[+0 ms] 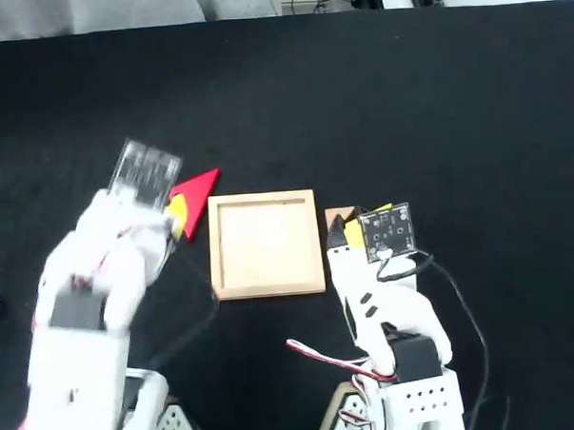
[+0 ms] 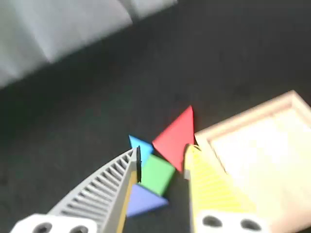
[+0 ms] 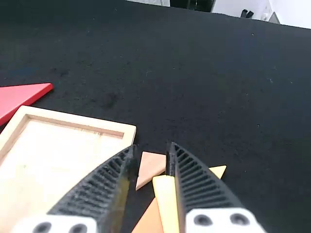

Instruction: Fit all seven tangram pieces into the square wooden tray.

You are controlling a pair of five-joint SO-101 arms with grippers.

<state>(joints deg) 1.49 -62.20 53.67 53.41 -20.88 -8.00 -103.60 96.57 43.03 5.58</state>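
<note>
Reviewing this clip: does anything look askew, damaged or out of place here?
Nothing stands out. The wooden tray lies flat and empty. The red triangle and green square sit loose beside it at the left gripper; the pink triangle lies on the other side at the right gripper. No damage shows.

High view looks down; both wrist views closely share the tray [image 1: 264,245].

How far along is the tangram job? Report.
Done: nothing; the tray holds no pieces. In hand: nothing; left gripper open above the pieces, right gripper part open short of the tan triangle. Left: placing every piece, including the red triangle beside the tray.
</note>
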